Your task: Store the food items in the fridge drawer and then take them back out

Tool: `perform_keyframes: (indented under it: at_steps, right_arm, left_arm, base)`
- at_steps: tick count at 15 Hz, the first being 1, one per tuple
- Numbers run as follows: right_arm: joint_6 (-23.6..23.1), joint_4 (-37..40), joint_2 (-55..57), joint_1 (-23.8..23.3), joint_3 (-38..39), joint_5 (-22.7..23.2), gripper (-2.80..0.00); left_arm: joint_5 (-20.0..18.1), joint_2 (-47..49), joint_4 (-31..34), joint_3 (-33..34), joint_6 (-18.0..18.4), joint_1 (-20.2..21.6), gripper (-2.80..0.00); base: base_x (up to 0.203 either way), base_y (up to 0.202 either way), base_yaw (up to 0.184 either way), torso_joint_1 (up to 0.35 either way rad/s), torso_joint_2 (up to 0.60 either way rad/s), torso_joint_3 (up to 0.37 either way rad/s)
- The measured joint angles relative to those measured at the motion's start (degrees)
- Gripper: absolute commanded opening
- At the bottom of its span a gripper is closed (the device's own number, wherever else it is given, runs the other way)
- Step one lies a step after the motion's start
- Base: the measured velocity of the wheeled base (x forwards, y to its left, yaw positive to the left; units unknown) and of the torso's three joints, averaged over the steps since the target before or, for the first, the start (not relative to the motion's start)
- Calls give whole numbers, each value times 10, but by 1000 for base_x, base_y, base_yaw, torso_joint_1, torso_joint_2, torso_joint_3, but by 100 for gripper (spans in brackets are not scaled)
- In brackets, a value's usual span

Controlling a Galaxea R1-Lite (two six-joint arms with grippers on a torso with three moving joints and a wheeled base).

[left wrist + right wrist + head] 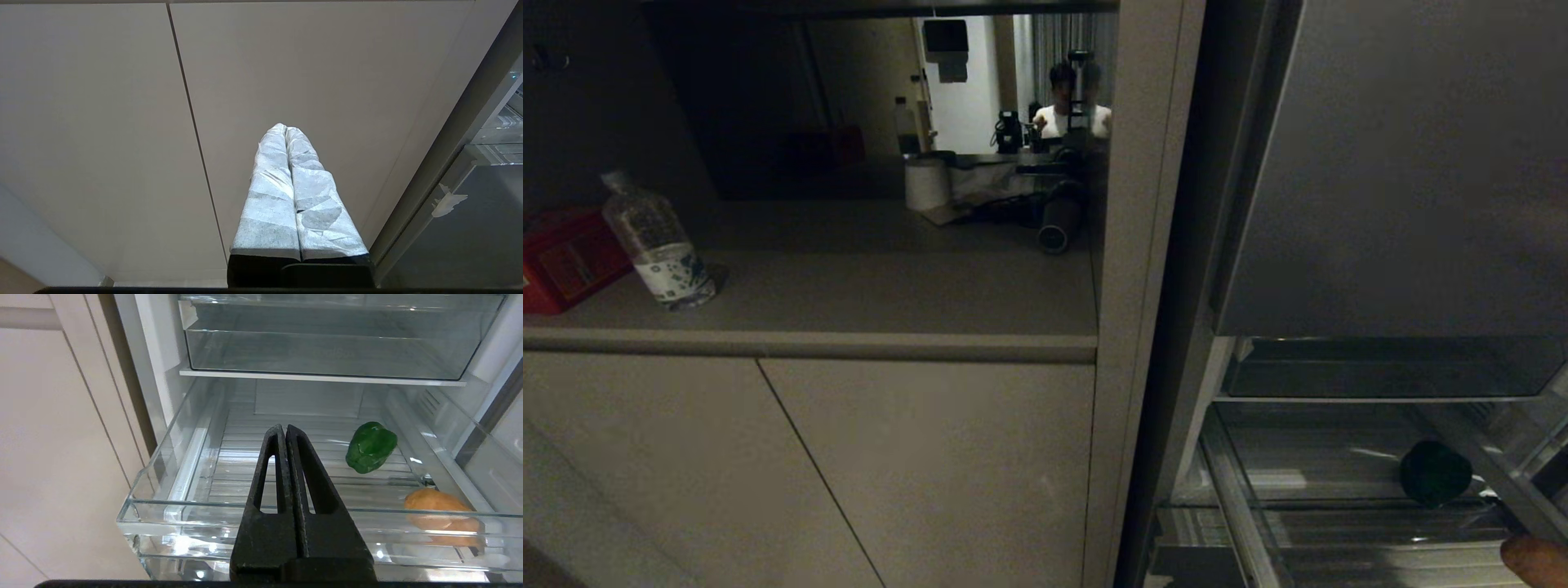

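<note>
We note right gripper [286, 430] pressed closed, empty, before the open fridge drawer [171, 506]. Bell pepper [371, 447] lies beyond it; potato [439, 512] nearer, behind the clear front wall. Left gripper [286, 130] closed, facing cabinet doors [102, 122].

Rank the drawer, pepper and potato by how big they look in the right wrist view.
1. Drawer, by far the largest; it holds both foods.
2 and 3. Pepper and potato look alike. The potato lies nearer the camera and partly behind the drawer's front wall, so I won't rank them.
</note>
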Motion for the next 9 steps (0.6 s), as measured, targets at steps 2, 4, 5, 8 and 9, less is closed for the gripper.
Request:
perform_keyframes:
  at_steps: [2,4,5,8,9]
  right_arm:
    - [-2,23,2,-1,-9,-12,-280]
    - [1,86,33,-2,-75,-30,-280]
    - [4,121,64,-2,-117,-36,-280]
    - [20,200,208,-8,-228,-58,-280]
    - [28,211,259,-10,-254,-65,-280]
  left_arm:
    - [0,0,0,0,0,0,-280]
    - [0,0,0,0,0,0,-280]
    - [0,0,0,0,0,0,-280]
    - [0,0,0,0,0,0,-280]
    - [0,0,0,0,0,0,-280]
  base:
    - [0,0,0,0,0,0]
    - [0,0,0,0,0,0]
    - [0,0,0,0,0,0]
    - [0,0,0,0,0,0]
    - [0,0,0,0,0,0]
